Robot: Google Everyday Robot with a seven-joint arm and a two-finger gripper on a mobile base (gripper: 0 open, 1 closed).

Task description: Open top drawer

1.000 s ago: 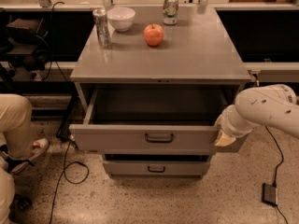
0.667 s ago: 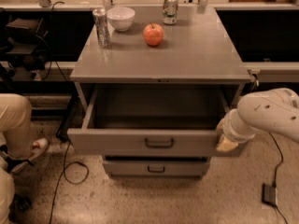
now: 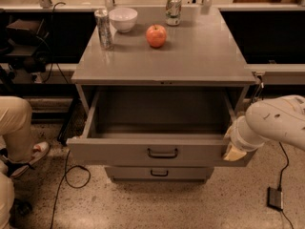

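The top drawer (image 3: 119,151) of the grey metal cabinet (image 3: 200,56) is pulled far out, and its inside looks empty. Its small dark bar handle (image 3: 162,152) sits at the centre of the front. My gripper (image 3: 233,149) is at the right end of the drawer front, against its corner, at the end of my white arm (image 3: 279,123), which comes in from the right. A narrower lower drawer (image 3: 159,173) stays shut beneath.
On the cabinet top stand a red apple (image 3: 156,35), a white bowl (image 3: 123,19), a tall silver can (image 3: 104,28) and a second can (image 3: 173,5). A person's leg (image 3: 14,123) and shoe (image 3: 33,154) are at the left. A cable (image 3: 71,175) and a small black box (image 3: 275,198) lie on the floor.
The top drawer has slid a little further out towards the camera. My gripper and arm have moved with its right corner, lower in view.
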